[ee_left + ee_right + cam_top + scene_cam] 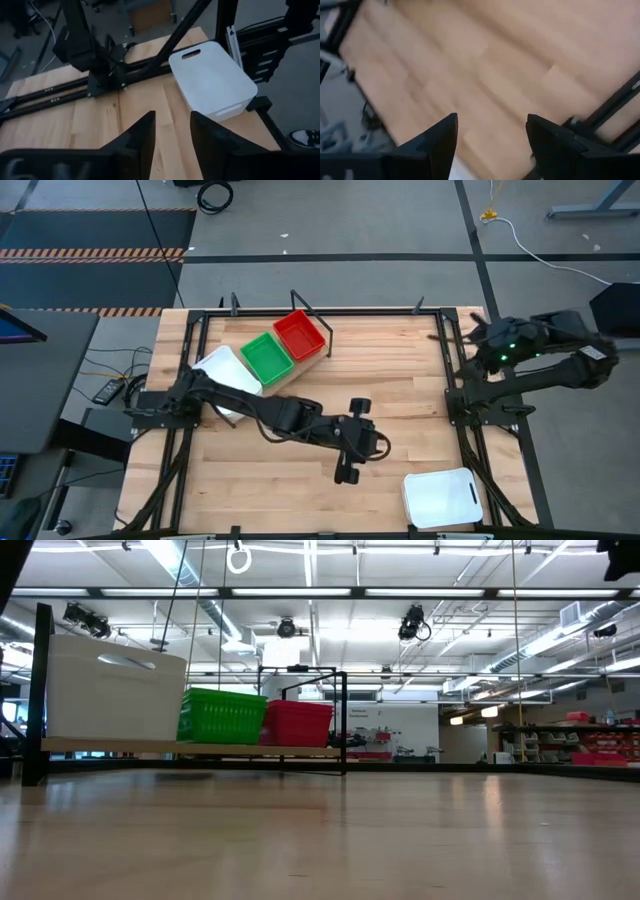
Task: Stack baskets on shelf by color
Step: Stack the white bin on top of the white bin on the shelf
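- Near right corner of the table (400, 360): one white basket (441, 497), smooth plastic with rounded corners and a slot handle, lies alone, well apart from the shelf (300, 367).
- Centre: the left gripper (350, 442) hangs over bare planks, fingers parted and holding nothing, aimed toward that basket.
- Right edge: the right gripper (490, 142) is moving, part open and empty.
- Far left: the wooden shelf with black wire ends carries a white basket (228, 374), a green basket (267, 357) and a red basket (299, 335), both mesh.
- Risk, as a judgement: the smooth rim could slip from narrow fingers; a corner-heavy pinch might tilt the basket off the table edge.
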